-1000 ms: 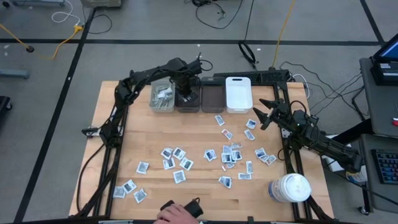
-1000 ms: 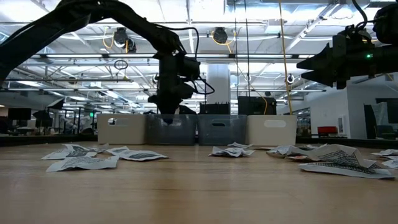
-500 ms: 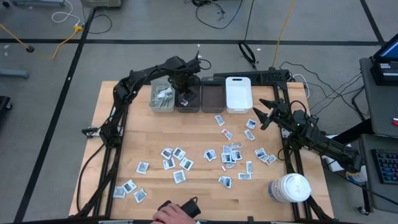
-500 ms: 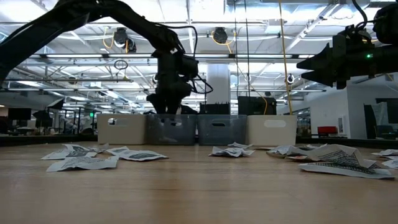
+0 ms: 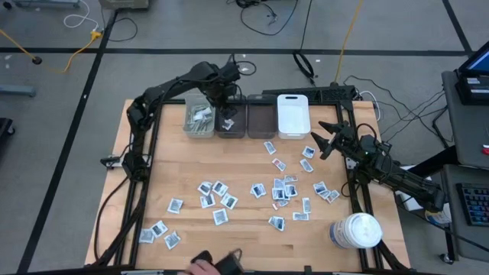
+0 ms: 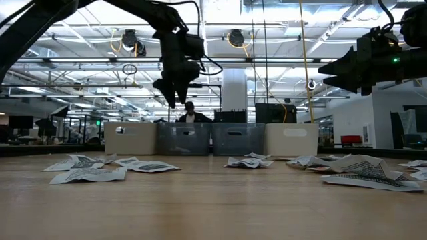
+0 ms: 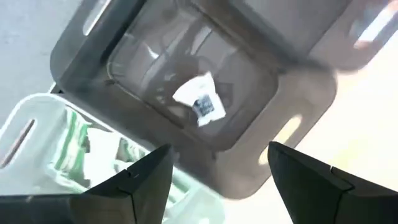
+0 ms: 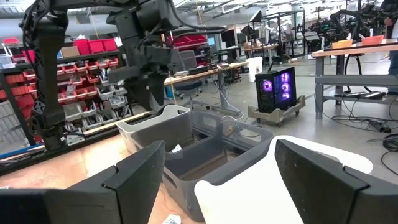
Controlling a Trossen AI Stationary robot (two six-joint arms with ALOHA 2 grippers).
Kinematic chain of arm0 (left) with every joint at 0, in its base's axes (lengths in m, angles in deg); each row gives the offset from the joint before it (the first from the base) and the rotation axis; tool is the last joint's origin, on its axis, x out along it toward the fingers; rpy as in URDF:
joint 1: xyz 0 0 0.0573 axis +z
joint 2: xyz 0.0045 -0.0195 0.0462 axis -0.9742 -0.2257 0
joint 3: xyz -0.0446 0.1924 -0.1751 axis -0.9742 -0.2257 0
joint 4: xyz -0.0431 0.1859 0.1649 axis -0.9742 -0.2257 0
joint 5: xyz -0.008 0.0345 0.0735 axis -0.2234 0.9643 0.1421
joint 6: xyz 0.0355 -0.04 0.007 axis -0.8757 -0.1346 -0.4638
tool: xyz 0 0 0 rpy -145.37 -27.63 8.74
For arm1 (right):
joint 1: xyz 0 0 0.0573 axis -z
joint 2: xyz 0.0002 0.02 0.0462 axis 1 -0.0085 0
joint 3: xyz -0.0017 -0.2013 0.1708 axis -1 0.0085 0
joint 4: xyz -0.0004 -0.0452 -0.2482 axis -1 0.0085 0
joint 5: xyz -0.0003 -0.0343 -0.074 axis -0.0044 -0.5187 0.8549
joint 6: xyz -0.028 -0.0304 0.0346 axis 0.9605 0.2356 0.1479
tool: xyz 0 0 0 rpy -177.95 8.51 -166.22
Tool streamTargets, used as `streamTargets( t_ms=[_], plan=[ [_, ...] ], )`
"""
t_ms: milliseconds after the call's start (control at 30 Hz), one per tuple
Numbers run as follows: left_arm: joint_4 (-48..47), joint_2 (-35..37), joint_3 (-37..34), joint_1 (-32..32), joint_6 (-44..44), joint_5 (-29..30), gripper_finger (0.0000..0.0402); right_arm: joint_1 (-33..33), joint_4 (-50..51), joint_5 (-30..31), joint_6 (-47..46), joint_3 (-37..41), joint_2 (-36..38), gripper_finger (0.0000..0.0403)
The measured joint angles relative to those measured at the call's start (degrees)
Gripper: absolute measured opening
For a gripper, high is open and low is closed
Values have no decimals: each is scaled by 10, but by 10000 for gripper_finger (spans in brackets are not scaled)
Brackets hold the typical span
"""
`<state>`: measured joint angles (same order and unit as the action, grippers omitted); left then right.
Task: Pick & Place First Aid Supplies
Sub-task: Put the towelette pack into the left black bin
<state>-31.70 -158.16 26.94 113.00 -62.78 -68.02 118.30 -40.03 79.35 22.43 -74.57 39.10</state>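
Many small white sachets (image 5: 281,189) with dark print lie scattered flat on the wooden table. One sachet (image 7: 202,102) lies on the floor of the dark grey bin (image 5: 231,122) at the far edge. Beside it, a pale bin (image 5: 200,121) holds greenish-white wrapped strips (image 7: 74,146). My left gripper (image 5: 221,98) hangs open above the dark grey bin, pointing down, with nothing between its fingers (image 7: 217,180). It is well above the bins' rims in the low view (image 6: 172,90). My right gripper (image 5: 325,139) waits open at the table's right side, pointing level.
A second dark grey bin (image 5: 261,119) and a white bin (image 5: 293,116) continue the row along the far edge. A large white lidded jar (image 5: 357,231) stands at the near right corner. A person's hand (image 5: 205,266) shows at the near edge.
My left gripper has risen straight up out of the dark grey bin to well above its rim. The sachet has stayed on the bin's floor. The person's hand at the near edge has drawn back a little.
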Motion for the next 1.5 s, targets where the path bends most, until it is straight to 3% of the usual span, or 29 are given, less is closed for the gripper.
streamTargets(
  t_ms=[200, 433, 1033, 1333, 1500],
  plan=[
    [-32, 2, -8, -58, -98, 0, 269, 0, 0, 0, 0, 0, 0, 297],
    [-65, 4, -8, -146, -135, 12, 269, 0, 0, 0, 0, 0, 0, 297],
    [-87, 4, -8, -402, -80, 10, 269, 0, 0, 0, 0, 0, 0, 297],
    [-82, 4, -8, -459, -23, 10, 269, 0, 0, 0, 0, 0, 0, 297],
    [-21, 3, -38, -479, -15, 10, 269, 0, 0, 0, 0, 0, 0, 297]
  ],
)
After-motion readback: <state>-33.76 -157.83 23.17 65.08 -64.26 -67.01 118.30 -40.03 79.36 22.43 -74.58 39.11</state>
